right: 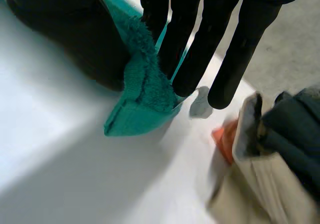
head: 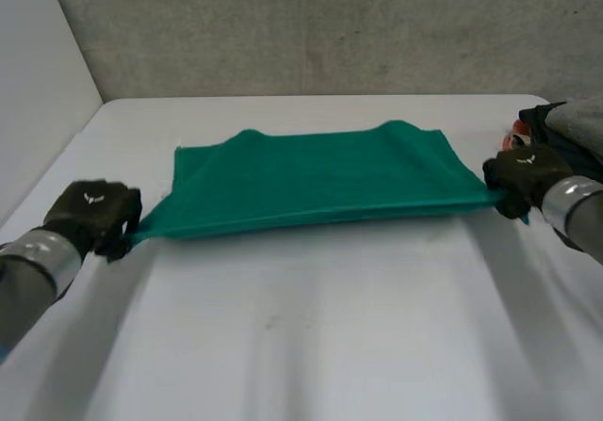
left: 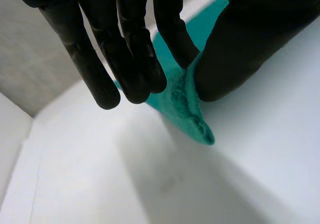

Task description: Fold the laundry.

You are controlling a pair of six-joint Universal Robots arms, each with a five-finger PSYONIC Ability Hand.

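Across the middle of the white table [head: 311, 346], saw a green towel [head: 311, 181] drawn taut from left to right, near edge raised off the surface, far part seemingly resting on it. At the near left corner, found the left hand [head: 94, 212] pinching the terry between one straight finger and the thumb, with the other fingers hanging loose. At the near right corner, found the right hand [head: 528, 174] gripping likewise, cloth squeezed between thumb and fingers, with a doubled tip poking out below. Noted a pile of dark and beige laundry [head: 570, 124] just beside the right hand, at the far right. Judged the step to be carrying the near edge over to the far one: best done with both pinches firm, at equal height and pace, with even tension to avoid a sag mid-span, setting corners square on the far corners and steering clear of the pile
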